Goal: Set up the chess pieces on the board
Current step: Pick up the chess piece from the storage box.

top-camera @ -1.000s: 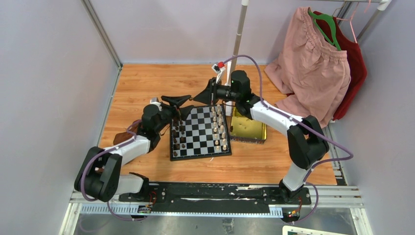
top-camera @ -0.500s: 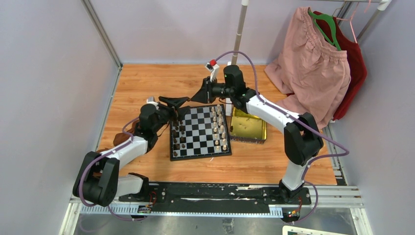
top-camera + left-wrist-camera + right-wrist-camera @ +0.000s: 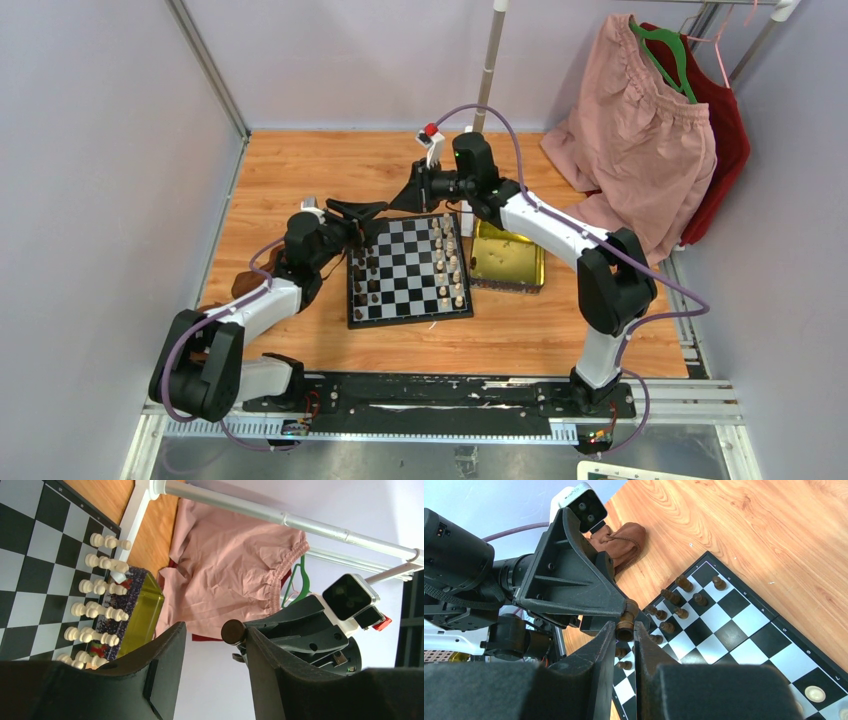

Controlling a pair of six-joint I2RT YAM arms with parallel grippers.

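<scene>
The board (image 3: 410, 318) lies mid-table, with dark chess pieces (image 3: 365, 280) in its left columns and cream ones (image 3: 450, 270) in its right columns. Over the board's far left corner, my right gripper (image 3: 625, 627) is shut on a dark brown piece (image 3: 626, 622), holding it level by its base. My left gripper (image 3: 215, 629) faces it with its jaws open. The piece's round end (image 3: 232, 631) rests against the tip of one left finger, with a wide gap to the other finger. More dark pieces (image 3: 674, 607) stand on the squares below.
A gold tray (image 3: 508, 260) sits against the board's right side. A brown pouch (image 3: 245, 283) lies left of the board under the left arm. A rack post (image 3: 487, 70) and hanging pink and red garments (image 3: 640, 140) stand at the back right. Walls close in on both sides.
My right gripper has carried the dark piece left and slightly back, up to the left gripper. The left gripper has shifted a little left and its jaws have narrowed.
</scene>
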